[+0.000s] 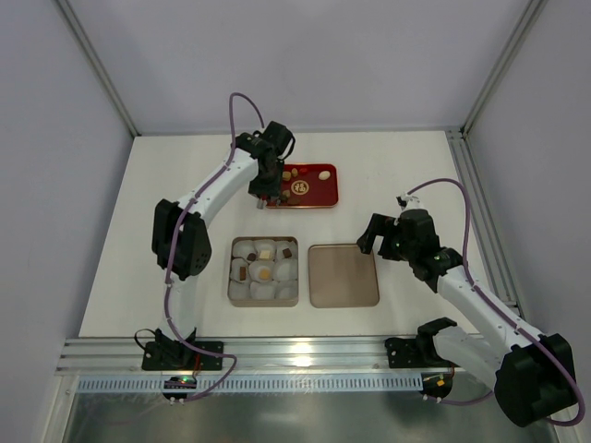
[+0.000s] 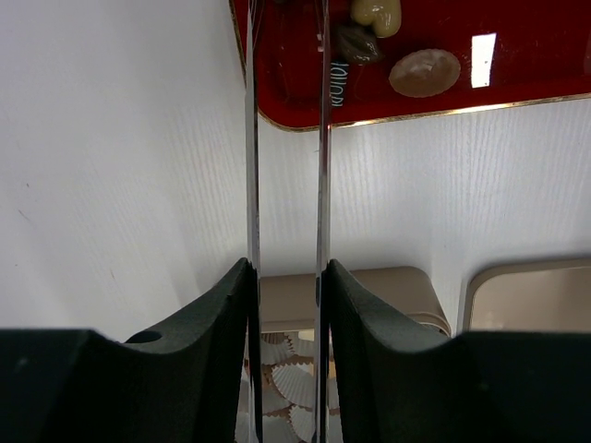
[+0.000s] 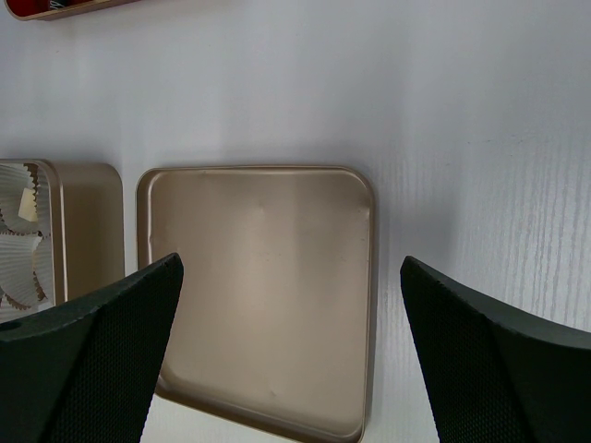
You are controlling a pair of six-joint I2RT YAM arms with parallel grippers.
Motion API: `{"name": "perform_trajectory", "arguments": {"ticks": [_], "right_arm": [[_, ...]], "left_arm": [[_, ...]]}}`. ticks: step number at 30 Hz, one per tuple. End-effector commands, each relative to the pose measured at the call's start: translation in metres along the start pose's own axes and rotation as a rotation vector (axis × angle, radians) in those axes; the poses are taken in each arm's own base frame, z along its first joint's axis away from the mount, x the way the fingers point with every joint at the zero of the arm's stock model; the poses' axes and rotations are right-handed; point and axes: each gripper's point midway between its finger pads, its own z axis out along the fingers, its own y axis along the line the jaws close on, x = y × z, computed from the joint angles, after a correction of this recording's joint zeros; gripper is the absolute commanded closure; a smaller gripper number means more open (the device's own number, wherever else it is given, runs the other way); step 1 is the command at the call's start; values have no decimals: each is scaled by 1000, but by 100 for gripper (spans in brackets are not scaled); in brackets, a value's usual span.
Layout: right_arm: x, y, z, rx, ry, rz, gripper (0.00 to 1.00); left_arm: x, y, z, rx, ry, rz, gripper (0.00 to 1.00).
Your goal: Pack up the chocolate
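Observation:
Loose chocolate pieces (image 1: 297, 187) lie on the red tray (image 1: 319, 192) at the back. Up close, a cream piece (image 2: 376, 11), a dark one (image 2: 358, 43) and a round tan one (image 2: 424, 72) rest on the tray (image 2: 517, 83). My left gripper (image 1: 265, 196) hangs over the tray's left end, shut on thin metal tweezers (image 2: 251, 166). Their blades reach over the tray and their tips run out of view. The tin (image 1: 230, 272) holds white paper cups, and a few carry chocolate (image 1: 264, 274). My right gripper (image 3: 292, 261) is open above the tin lid (image 3: 263, 286).
The lid (image 1: 343, 275) lies upside down just right of the tin. Paper cups (image 2: 288, 378) show behind the left fingers. Aluminium posts and white walls frame the table, with a rail along the near edge (image 1: 305, 355).

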Motion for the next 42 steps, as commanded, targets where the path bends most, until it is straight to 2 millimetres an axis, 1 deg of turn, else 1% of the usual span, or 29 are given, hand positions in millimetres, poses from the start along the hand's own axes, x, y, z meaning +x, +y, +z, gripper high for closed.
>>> {"name": "perform_trajectory", "arguments": {"ticks": [1, 4, 10, 20, 26, 37, 42], "right_arm": [[-8, 4, -1, -11, -29, -9, 0], [-8, 4, 0, -14, -29, -7, 0], [-9, 4, -1, -14, -31, -7, 0], [-8, 4, 1, -14, -28, -3, 0], [-7, 4, 2, -12, -25, -1, 0], [-7, 4, 5, -12, -25, 2, 0], [-7, 4, 6, -10, -21, 5, 0]], "left_arm": [[-12, -1, -15, 27, -44, 2, 64], [-12, 0, -15, 22, -44, 7, 66], [-14, 0, -20, 24, -56, 7, 69], [-20, 3, -38, 33, -88, 5, 70], [-19, 2, -47, 51, -96, 1, 70], [-16, 4, -61, 70, -111, -4, 71], [-8, 3, -69, 98, -108, -6, 71]]}}
